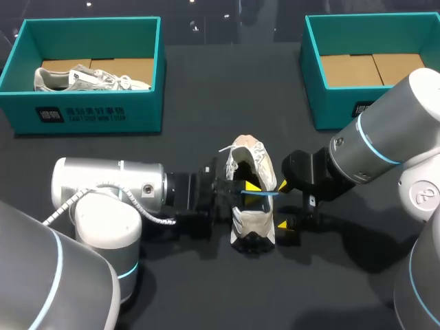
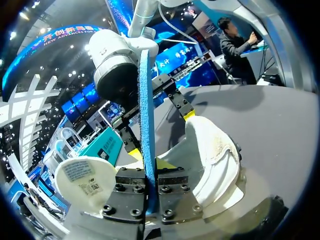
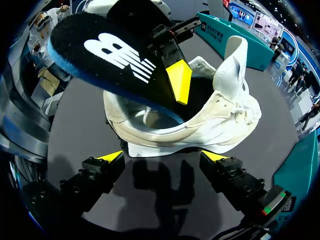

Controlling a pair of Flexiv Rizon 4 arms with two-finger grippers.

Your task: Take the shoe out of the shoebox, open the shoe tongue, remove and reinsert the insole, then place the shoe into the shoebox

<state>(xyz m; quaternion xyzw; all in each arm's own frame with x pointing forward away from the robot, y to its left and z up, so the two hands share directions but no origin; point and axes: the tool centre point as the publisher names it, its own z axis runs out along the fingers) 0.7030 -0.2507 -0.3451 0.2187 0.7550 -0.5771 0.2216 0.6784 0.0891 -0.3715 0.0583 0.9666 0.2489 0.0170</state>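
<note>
A white shoe (image 1: 251,206) lies on the dark table's middle, its opening facing up. My left gripper (image 1: 249,190) hovers over the opening, shut on the insole (image 1: 265,194), which sticks out of the shoe. In the left wrist view the insole (image 2: 146,115) stands edge-on as a blue strip, pinched in that gripper (image 2: 151,172), with the shoe (image 2: 216,155) beside it. Seen from the right wrist, the insole (image 3: 115,55) is black on top with a white logo, above the shoe (image 3: 210,125). My right gripper (image 3: 164,157) (image 1: 283,204) stands open beside the shoe's side, touching nothing.
A teal shoebox (image 1: 89,113) at the far left holds another pale shoe (image 1: 93,79). A second teal shoebox (image 1: 323,75) at the far right shows only its cardboard floor. My right arm's body (image 1: 392,137) overlaps that box's near corner.
</note>
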